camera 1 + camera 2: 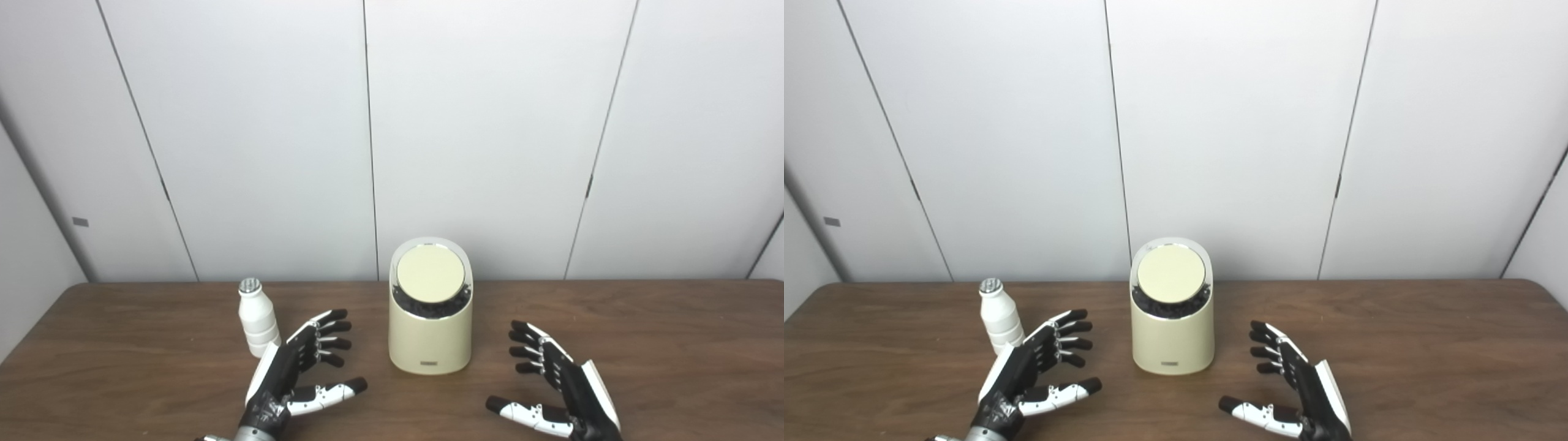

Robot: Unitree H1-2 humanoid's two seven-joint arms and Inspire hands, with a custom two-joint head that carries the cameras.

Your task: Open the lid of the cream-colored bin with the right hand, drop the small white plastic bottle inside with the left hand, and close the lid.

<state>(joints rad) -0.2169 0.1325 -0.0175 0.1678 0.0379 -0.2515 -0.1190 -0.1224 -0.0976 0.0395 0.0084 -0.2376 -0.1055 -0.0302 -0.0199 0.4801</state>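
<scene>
The cream-colored bin stands upright at the middle of the wooden table. Its round lid is tilted toward me, with a dark liner showing below its lower edge. The small white plastic bottle with a silver cap stands upright left of the bin. My left hand hovers open just right of and in front of the bottle, its back close to the bottle's base. My right hand hovers open to the right of the bin, apart from it. Neither hand holds anything.
White wall panels rise right behind the table's far edge. The table's left corner is rounded near the bottle side. Bare wood stretches to the right of my right hand and left of the bottle.
</scene>
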